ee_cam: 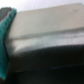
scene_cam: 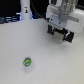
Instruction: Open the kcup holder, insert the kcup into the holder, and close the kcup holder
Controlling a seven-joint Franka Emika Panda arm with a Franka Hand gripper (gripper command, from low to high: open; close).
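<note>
The kcup [scene_cam: 27, 62], a tiny green and blue pod, lies on the white table [scene_cam: 50, 65] toward the front in the exterior view. My gripper [scene_cam: 60, 34] hangs at the back on the exterior view's right, far from the kcup, with its dark fingers apart. The kcup holder is mostly hidden behind my hand there. In the wrist view a blurred dark block with a grey band [ee_cam: 47, 30] fills the frame very close; it looks like the kcup holder. One teal finger pad [ee_cam: 5, 40] shows at the edge. Nothing is held.
A white bottle-like post [scene_cam: 25, 11] stands at the back on the exterior view's left. Dark clutter [scene_cam: 6, 20] lies beyond the table's far edge.
</note>
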